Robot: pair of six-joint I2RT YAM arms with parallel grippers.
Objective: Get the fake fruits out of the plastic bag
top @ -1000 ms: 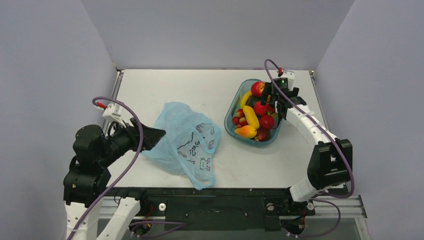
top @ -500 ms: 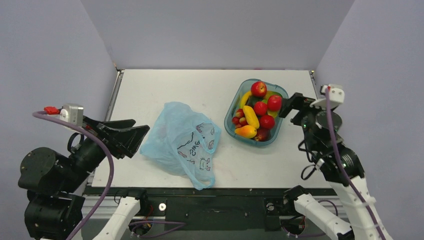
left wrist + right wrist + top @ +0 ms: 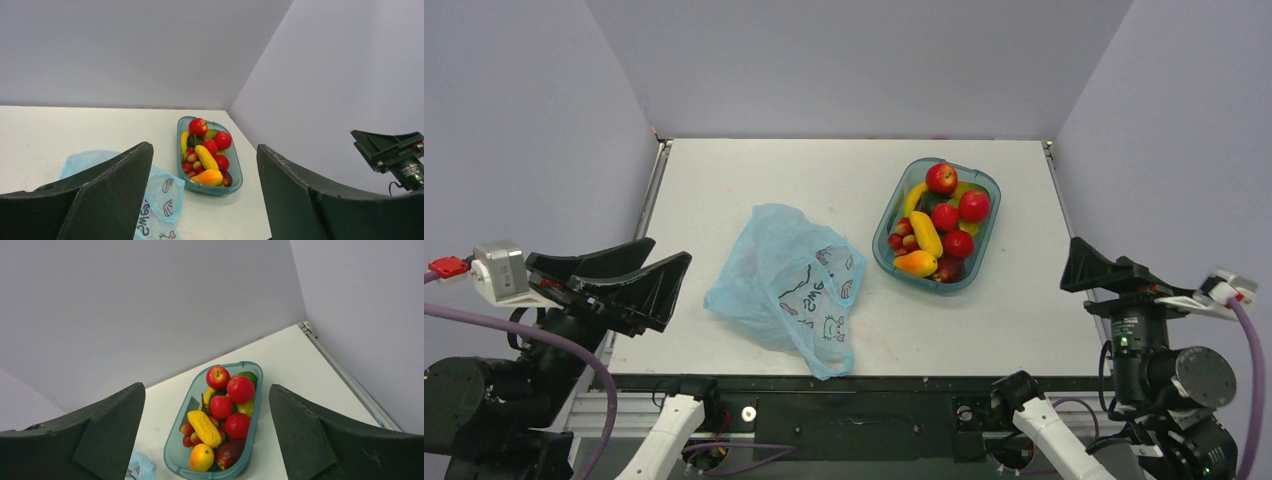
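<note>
Fingers (image 3: 115, 195) of the left gripper (image 3: 670, 251) are spread wide, nothing held; the right gripper (image 3: 1076, 268) is likewise spread and empty. One plastic bag (image 3: 789, 285) is seen crumpled on the table (image 3: 754, 170), apart from both. Beside it, fake fruits (image 3: 926, 233) are heaped in one teal tub (image 3: 215, 189): four bright red pieces, two yellow and one orange-yellow are counted.

Overhead camera looks down on the whole table (image 3: 754, 170); both wrist cameras, seemingly raised well back, share the tub (image 3: 176, 440).
</note>
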